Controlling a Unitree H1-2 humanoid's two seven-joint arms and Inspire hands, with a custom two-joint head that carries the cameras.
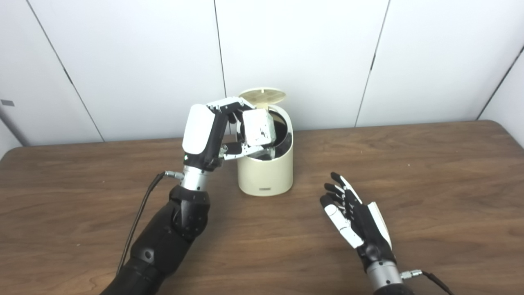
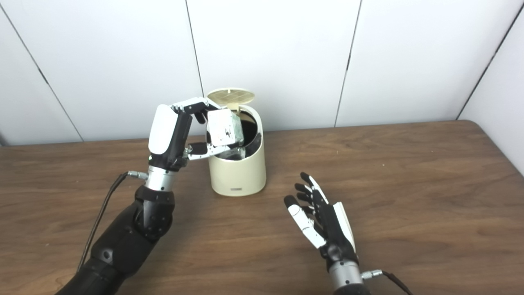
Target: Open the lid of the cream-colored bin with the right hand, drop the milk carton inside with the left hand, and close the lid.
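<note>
The cream-colored bin (image 1: 266, 172) stands on the table near the back wall, its round lid (image 1: 262, 96) tipped up behind a dark opening. My left hand (image 1: 208, 133) is raised beside the bin's left rim and is shut on the milk carton (image 1: 257, 128), a pale boxy carton held tilted right over the opening. My right hand (image 1: 352, 215) rests low over the table to the right and in front of the bin, open, fingers spread and holding nothing.
The brown wooden table (image 1: 430, 176) runs up to a white panelled wall (image 1: 327, 57) just behind the bin. A black cable (image 1: 139, 213) trails from my left wrist along the forearm.
</note>
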